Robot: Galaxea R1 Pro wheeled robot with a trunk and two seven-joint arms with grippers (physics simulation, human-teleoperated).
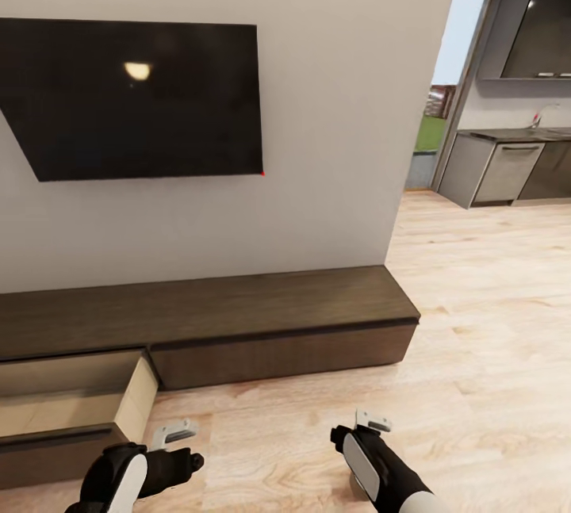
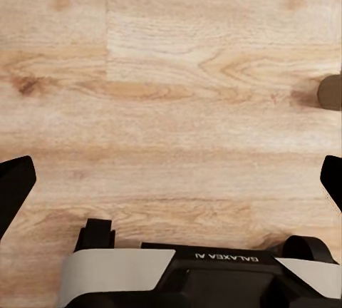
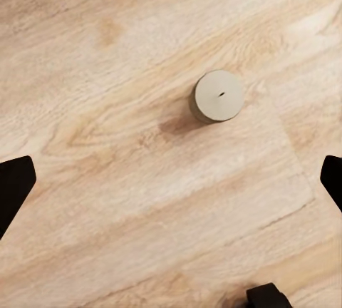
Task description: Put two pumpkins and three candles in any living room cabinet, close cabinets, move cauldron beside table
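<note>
1. Wall and television (image 1: pixel 135 97): the head view faces a pale wall carrying a dark flat screen. A kitchen area lies beyond the opening at the far right.
2. Cabinet (image 1: pixel 262 315): the long, low dark-brown unit runs along the wall base. Its right-hand front is flush. The drawer (image 1: pixel 131 406) at its left end is pulled out, presumably so that items can be lowered in from above.
3. Drawer contents: the visible portion of the pale beige interior shows nothing inside; the remainder is cut off by the picture edge.
4. Floor (image 1: pixel 492 323): light wood planks, on which the robot stands close to the cabinet.
5. Left gripper (image 1: pixel 176 435): held low over bare planks just beside the drawer. In the left wrist view the fingers stand wide apart with nothing between them.
6. Right gripper (image 1: pixel 371 422): likewise spread wide and holding nothing, directed downward at the floor.
7. Candle (image 3: pixel 218 95): a short pale cylinder standing upright on the floor beneath the right gripper, clear of both fingers. Judgement: this is the next item to be collected.
</note>
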